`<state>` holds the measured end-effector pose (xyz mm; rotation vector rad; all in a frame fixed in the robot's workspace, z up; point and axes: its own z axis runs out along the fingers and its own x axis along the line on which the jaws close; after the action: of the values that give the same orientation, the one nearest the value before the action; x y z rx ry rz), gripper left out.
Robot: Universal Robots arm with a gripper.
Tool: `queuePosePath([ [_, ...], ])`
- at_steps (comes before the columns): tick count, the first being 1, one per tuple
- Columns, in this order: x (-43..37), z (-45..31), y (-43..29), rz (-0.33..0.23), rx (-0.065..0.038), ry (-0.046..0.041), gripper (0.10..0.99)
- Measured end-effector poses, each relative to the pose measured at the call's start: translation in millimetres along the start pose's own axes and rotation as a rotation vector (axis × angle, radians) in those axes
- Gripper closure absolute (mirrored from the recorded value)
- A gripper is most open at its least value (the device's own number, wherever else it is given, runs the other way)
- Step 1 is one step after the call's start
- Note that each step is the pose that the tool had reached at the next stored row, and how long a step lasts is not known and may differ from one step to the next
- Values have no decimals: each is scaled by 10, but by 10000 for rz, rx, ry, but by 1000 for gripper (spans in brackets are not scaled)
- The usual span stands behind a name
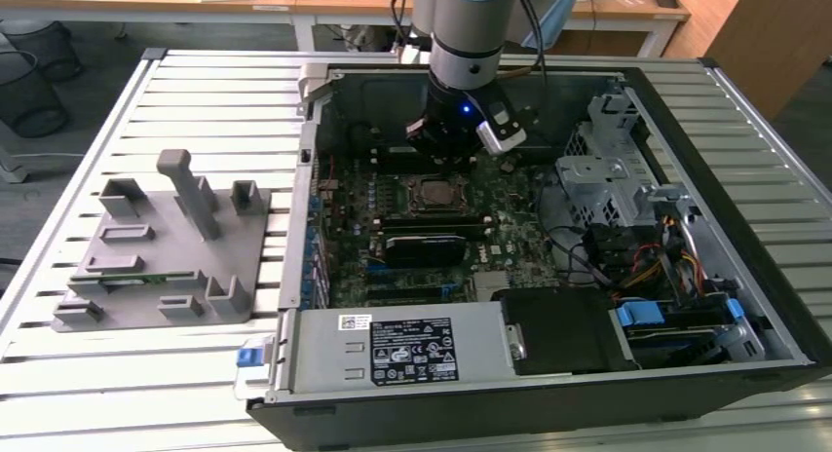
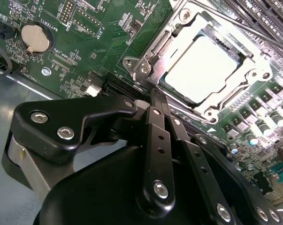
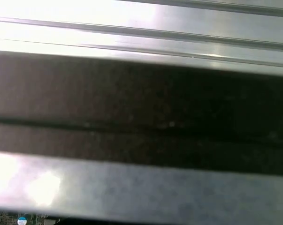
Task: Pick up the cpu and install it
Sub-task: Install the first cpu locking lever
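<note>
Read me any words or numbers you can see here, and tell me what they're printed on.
black label on the grey metal box: white print, too small to read.
white sticker on the same box: too small to read.
motherboard: tiny white lettering, too small to read reliably.
cpu: top washed out by glare, nothing readable.

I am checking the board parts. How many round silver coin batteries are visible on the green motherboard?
1. The coin battery sits in its round holder on the motherboard, apart from the socket holding the cpu. The end effector may hide others.
</note>
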<state>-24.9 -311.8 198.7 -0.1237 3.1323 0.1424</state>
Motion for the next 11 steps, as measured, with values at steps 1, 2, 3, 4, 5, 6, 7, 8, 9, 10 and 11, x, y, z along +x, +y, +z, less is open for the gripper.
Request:
queuePosePath([
  [1,0,0,0,0,2,0,980],
  [2,0,0,0,0,4,0,980],
  [3,0,-1,0,-1,8,0,980],
  [4,0,-2,0,-1,15,1,980],
  [5,0,-3,0,-1,23,2,980],
  [6,0,-6,1,0,29,3,980],
  [7,0,-8,1,0,30,3,980],
  [8,0,-11,1,0,30,2,980],
  [9,-1,-14,2,-1,31,2,980],
  [10,-1,-16,2,-1,34,2,980],
  [11,0,-16,2,-1,45,1,980],
])
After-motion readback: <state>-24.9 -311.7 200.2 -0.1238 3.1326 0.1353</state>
